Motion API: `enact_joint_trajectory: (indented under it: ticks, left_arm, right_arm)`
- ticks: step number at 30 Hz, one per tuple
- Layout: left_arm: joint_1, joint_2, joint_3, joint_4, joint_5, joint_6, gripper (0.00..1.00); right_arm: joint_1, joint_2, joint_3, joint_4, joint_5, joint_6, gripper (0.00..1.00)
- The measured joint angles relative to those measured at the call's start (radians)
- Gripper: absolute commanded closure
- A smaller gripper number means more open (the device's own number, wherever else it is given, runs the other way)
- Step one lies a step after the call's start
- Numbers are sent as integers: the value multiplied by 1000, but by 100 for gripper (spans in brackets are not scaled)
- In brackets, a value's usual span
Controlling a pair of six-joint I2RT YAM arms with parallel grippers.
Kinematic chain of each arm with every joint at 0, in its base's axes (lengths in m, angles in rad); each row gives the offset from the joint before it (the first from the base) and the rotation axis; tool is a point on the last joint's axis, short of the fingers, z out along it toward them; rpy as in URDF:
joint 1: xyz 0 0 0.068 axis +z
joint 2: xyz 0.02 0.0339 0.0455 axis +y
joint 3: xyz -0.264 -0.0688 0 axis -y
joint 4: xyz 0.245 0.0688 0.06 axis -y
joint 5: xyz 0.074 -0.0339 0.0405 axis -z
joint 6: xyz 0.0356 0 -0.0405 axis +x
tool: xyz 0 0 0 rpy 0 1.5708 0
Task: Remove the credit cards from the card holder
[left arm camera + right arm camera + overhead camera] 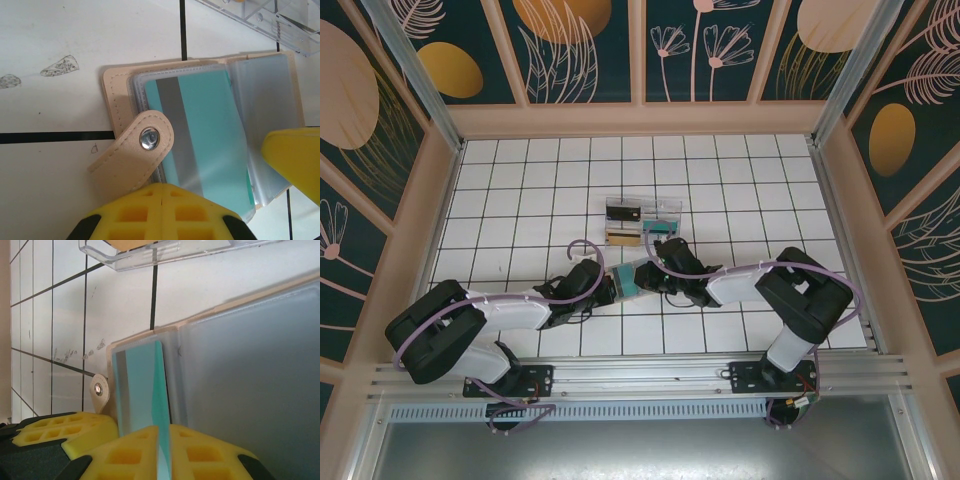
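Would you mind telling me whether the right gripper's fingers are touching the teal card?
Not touching yet. The right wrist view shows the teal card running down into the right gripper, its yellow fingers still part open and not closed on it.

Card holder open, credit card inside; left gripper closed.

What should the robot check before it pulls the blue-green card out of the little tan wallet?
1. Left gripper shut on the near edge of the tan folding card holder: ok.
2. Right gripper pinching the teal plastic card with a grey stripe: not yet.
3. Tan snap strap undone, holder lying open: ok.
4. Card fully out of its clear sleeve: cannot tell.
5. Clear plastic tray close behind the holder: ok.
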Motion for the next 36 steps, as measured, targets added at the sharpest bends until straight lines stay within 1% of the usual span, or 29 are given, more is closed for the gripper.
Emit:
enact_joint_trajectory:
  ticks: [13,25,36]
  left_arm:
    - [0,0,0,0,0,0,100]
    - [0,0,-1,0,0,0,100]
    - [0,0,-2,0,0,0,100]
  right_arm:
    - [0,30,0,9,-23,0,84]
    - [0,51,5,31,-50,-1,86]
    - [-1,58,10,32,-50,0,84]
